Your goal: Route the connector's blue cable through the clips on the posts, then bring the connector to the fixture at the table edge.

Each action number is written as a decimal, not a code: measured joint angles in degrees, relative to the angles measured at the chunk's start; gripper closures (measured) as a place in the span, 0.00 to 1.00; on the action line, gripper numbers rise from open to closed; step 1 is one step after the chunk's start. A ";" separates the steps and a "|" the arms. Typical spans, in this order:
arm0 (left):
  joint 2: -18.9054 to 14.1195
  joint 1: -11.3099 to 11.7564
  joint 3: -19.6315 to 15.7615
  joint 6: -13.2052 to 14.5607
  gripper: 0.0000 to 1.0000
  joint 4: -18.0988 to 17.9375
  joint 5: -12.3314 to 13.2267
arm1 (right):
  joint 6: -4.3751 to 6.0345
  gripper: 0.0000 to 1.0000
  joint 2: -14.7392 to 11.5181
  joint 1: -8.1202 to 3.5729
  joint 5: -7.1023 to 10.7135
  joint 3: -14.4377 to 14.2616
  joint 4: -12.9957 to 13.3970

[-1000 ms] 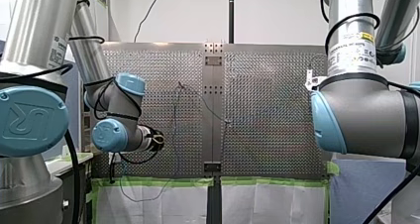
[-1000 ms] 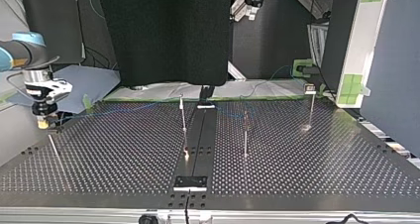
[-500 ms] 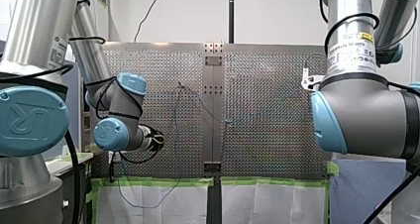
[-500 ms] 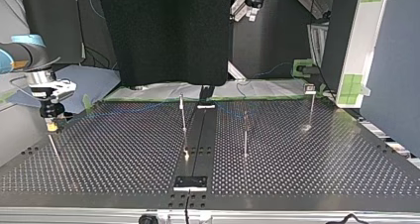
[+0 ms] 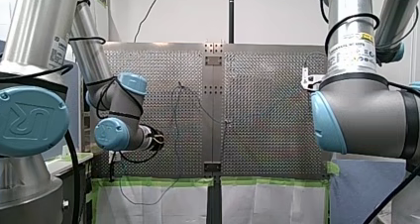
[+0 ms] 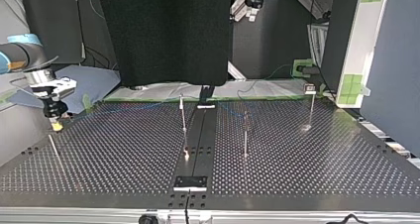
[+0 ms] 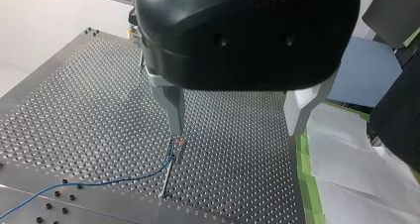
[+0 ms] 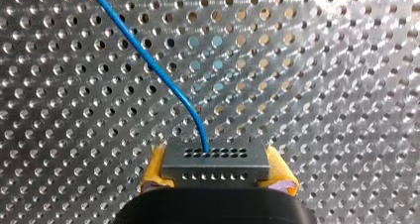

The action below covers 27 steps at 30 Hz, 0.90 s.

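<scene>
Right gripper (image 8: 216,170), fingers clenched on the connector (image 8: 215,157), edges further over the tabletop (image 8: 322,60), blue cable (image 8: 150,60) trailing, delivery seemingly near; left fingers (image 7: 173,105) released

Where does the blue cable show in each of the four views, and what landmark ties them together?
Front: cable is a thin line left of the centre strip.
Top: faint line near the far edge, left of centre.
Left wrist: curves up to the post under the claw.
Right wrist: leaves the connector and runs ahead.
Shared landmark: the perforated table.
</scene>
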State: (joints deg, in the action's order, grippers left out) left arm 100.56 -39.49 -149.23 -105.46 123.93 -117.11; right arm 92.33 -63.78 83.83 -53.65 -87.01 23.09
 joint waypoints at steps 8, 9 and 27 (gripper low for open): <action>0.00 0.00 0.00 0.03 0.00 0.09 -0.04 | -0.42 1.00 0.00 -0.34 -1.13 0.27 -0.44; 0.00 0.00 0.00 0.02 0.00 0.09 -0.06 | -0.49 1.00 0.00 -0.40 -1.44 0.27 -0.50; 0.01 0.00 0.01 0.02 0.00 0.21 0.00 | -1.47 1.00 0.15 -1.06 -4.47 0.71 -1.05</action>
State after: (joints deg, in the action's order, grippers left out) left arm 100.57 -39.49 -149.22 -105.44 124.14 -117.11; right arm 90.86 -63.63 82.77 -58.12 -86.30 22.04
